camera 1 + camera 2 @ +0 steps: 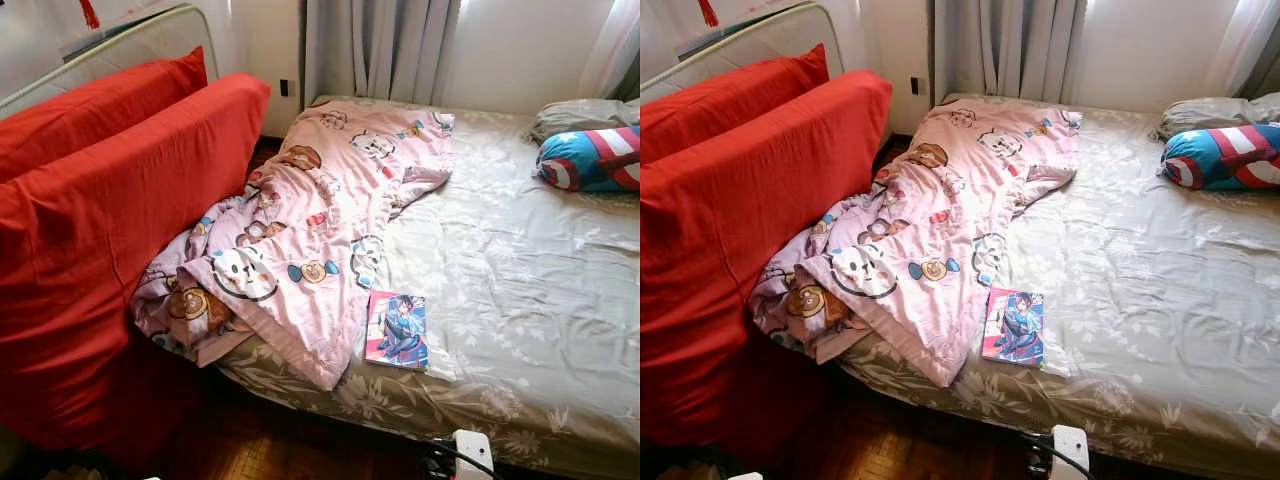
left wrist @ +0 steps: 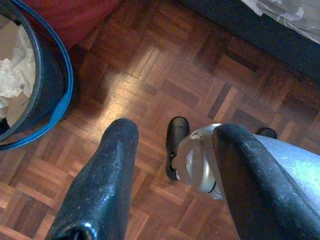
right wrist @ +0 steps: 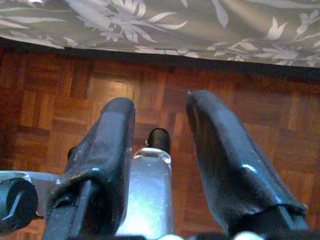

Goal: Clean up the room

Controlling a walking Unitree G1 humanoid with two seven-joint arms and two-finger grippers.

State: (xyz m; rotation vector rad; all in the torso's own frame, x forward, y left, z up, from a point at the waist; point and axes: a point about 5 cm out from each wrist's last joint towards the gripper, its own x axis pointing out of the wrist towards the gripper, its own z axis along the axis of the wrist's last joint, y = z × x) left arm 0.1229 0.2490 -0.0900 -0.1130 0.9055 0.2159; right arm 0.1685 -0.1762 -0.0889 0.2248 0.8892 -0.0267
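A crumpled pink cartoon-print blanket lies across the left side of the bed, and one corner hangs over the front edge. A comic book with a blue and pink cover lies flat on the grey floral sheet beside that corner. Both arms hang low over the parquet floor. My left gripper is open with nothing between its fingers, close to a blue-rimmed bin. My right gripper is open and empty, just short of the bed's draped edge.
Two big red cushions lean against a rail left of the bed. A blue, red and white pillow and a grey pillow lie at the far right. The white block with a cable by the bed front is part of my right arm. The bin holds crumpled paper.
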